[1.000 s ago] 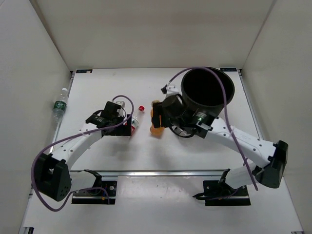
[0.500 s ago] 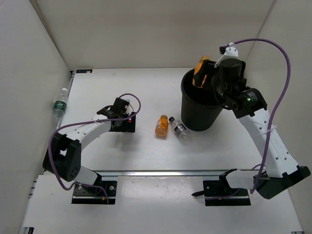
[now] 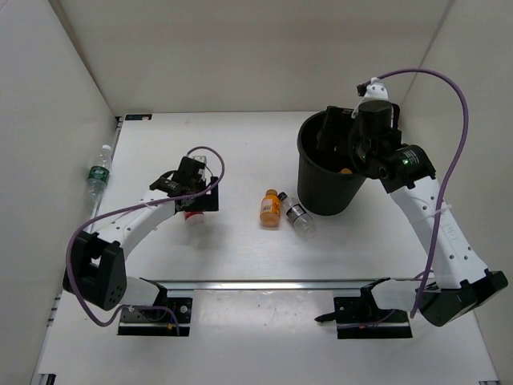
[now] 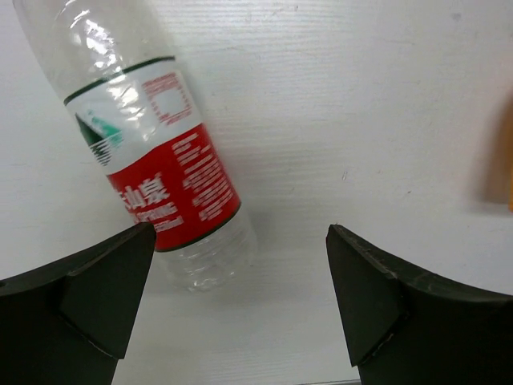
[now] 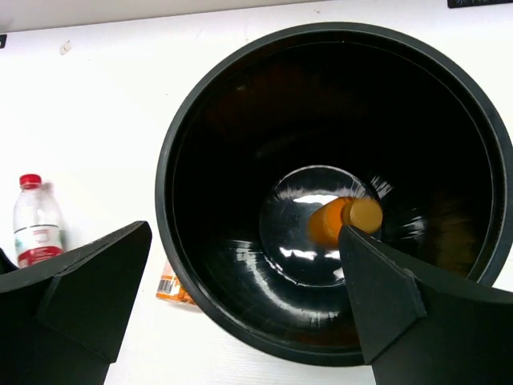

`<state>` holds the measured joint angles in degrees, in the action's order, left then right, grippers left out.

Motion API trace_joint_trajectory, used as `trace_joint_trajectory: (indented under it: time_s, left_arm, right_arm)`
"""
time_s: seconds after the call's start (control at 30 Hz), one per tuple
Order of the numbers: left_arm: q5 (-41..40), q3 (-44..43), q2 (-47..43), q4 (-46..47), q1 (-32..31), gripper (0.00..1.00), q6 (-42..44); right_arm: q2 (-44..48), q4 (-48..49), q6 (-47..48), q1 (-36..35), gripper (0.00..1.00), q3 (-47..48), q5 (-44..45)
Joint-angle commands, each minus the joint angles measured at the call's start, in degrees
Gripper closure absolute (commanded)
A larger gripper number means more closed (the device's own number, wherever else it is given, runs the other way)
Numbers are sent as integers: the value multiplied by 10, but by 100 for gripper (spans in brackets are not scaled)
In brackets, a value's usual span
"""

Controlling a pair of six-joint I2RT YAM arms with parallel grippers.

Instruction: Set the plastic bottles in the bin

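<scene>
Left gripper (image 4: 238, 233) spread wide over the red-label bottle (image 4: 160, 152), which lies on the white table (image 3: 240, 249); a green-label bottle (image 3: 98, 170) lies at the left wall (image 3: 48, 120). Mid-table, with bare room around — an orange bottle (image 3: 270, 208) and a tiny clear bottle (image 3: 296, 214). Right gripper (image 5: 244, 231), just after releasing a second orange bottle (image 5: 341, 218), gapes above the bin (image 5: 208, 144) — that bottle now lies inside.

Black bin (image 5: 207, 148), orange bottle (image 5: 337, 221) — clear bottle (image 4: 160, 164) with red-and-white label.

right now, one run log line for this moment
right tool: open above bin | orange bottle: in bin | left tool: open over red-label bottle
</scene>
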<state>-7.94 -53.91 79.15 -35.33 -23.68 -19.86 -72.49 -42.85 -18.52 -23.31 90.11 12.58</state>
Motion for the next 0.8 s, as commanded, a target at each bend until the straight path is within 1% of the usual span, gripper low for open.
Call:
trace_joint_trajectory:
  time_s: [0.0,0.07,0.13,0.2,0.27,0.33,0.43,0.5,0.6,0.67,0.73,0.77]
  left_arm:
    - [-30,-26,-36,-10,12,1,-14]
    - [-60,-26,-43,-21,24,1,-30]
    - [-87,-32,-50,-33,51,1,-52]
    - [-101,-27,-54,-40,94,2,-66]
    - [-125,-18,-52,-45,122,1,-81]
    - [-133,-10,-45,-34,137,1,-80]
    - [-103,-3,-13,-5,144,1,-75]
    - [-83,4,4,17,140,1,-77]
    - [-94,0,49,4,135,2,-83]
    - [-95,-13,79,-3,137,1,-90]
    - [-105,-14,89,-18,144,1,-94]
    - [-129,-13,91,-24,146,1,-100]
  right_arm:
    - [31,31,21,-26,1,-7,12]
    - [45,41,32,-56,1,-19,15]
    - [42,26,43,-88,1,-11,27]
    - [34,19,47,-128,1,-4,38]
    - [27,14,55,-150,0,0,40]
    - [31,24,59,-177,1,1,32]
    - [24,32,70,-211,1,12,38]
    - [20,22,74,-220,0,30,42]
    - [9,0,82,-244,1,46,62]
    - [23,-3,75,-242,1,45,73]
    - [33,-9,66,-224,1,36,66]
    - [41,-7,64,-211,1,27,55]
